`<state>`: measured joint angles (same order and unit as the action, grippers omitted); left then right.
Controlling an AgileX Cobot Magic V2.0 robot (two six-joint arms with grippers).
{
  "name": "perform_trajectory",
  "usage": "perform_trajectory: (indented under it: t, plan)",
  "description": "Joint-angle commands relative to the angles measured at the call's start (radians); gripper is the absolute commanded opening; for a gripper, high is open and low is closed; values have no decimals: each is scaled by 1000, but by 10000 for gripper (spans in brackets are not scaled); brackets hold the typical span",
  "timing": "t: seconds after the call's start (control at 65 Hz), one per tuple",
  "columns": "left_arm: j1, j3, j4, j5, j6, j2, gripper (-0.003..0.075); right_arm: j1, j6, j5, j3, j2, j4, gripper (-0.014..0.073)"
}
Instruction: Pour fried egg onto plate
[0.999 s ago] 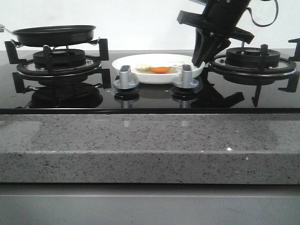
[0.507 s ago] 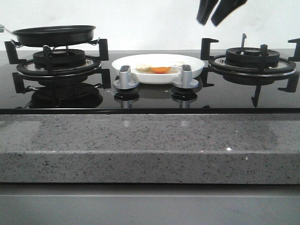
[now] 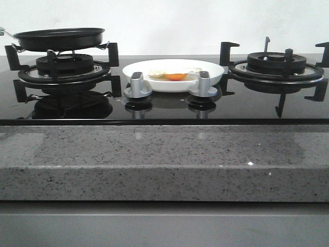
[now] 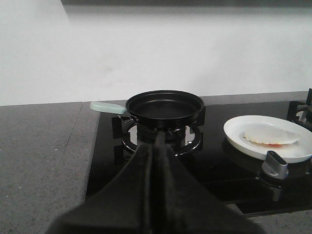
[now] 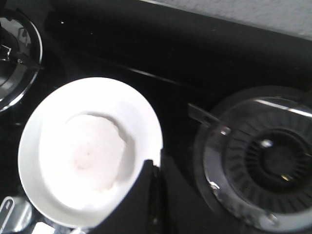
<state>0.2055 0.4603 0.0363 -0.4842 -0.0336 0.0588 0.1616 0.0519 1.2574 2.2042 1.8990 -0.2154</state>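
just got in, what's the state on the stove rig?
The pour looks done: the fried egg lies on the plate between the two burners, and the black frying pan sits empty on the left burner. Neither arm is handling anything. The left gripper is shut and points at the pan; the right gripper is shut above the plate's edge.

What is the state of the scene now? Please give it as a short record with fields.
egg: lies on the plate, yolk visible in front view
plate: on the cooktop between the two burners
pan: empty, on the left burner
right burner: bare
knobs: two, in front of the plate
left end effector: shut, holds nothing
right end effector: shut, above the plate's edge
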Motion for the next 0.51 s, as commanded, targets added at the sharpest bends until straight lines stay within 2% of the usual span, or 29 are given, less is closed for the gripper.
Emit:
perform_trajectory:
  t: [0.0,0.2,0.492]
  plan:
    - [8,23,-5,86,-10,12,-19,-4,-9,78,-43,-130,56,-57]
    - [8,23,-5,86,-10,12,-19,-4,-9,28,-312,-334,115,-57]
    - [8,23,-5,86,-10,12,-19,-4,-7,-335,-839,-712,119,-57]
